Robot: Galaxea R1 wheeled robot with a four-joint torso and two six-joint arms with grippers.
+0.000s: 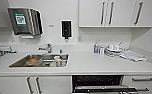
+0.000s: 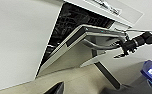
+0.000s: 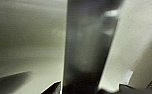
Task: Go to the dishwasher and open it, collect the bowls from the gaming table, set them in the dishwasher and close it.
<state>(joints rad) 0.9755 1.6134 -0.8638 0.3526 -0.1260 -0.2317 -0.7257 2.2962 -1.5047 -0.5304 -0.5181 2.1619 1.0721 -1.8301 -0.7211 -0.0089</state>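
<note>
The dishwasher (image 1: 97, 83) sits under the white counter, its door (image 1: 102, 89) tipped partly open over a dark interior. In the left wrist view the door (image 2: 74, 42) leans outward at a slant and wire racks (image 2: 67, 22) show in the gap behind it. My right gripper (image 2: 123, 51) is at the door's upper edge by the handle, with its black arm (image 2: 147, 37) behind it. In the right wrist view a dark blurred band (image 3: 87, 50) stands very close. The gaming table and the bowls are out of view.
A steel sink (image 1: 39, 60) with items in it and a tap (image 1: 47, 47) lie left of the dishwasher. Stacked dishes (image 1: 114, 48), a bottle (image 1: 96, 48) and a cloth (image 1: 133, 56) sit on the counter's right. White cabinet doors on the left and drawers (image 1: 142, 83) on the right flank the dishwasher.
</note>
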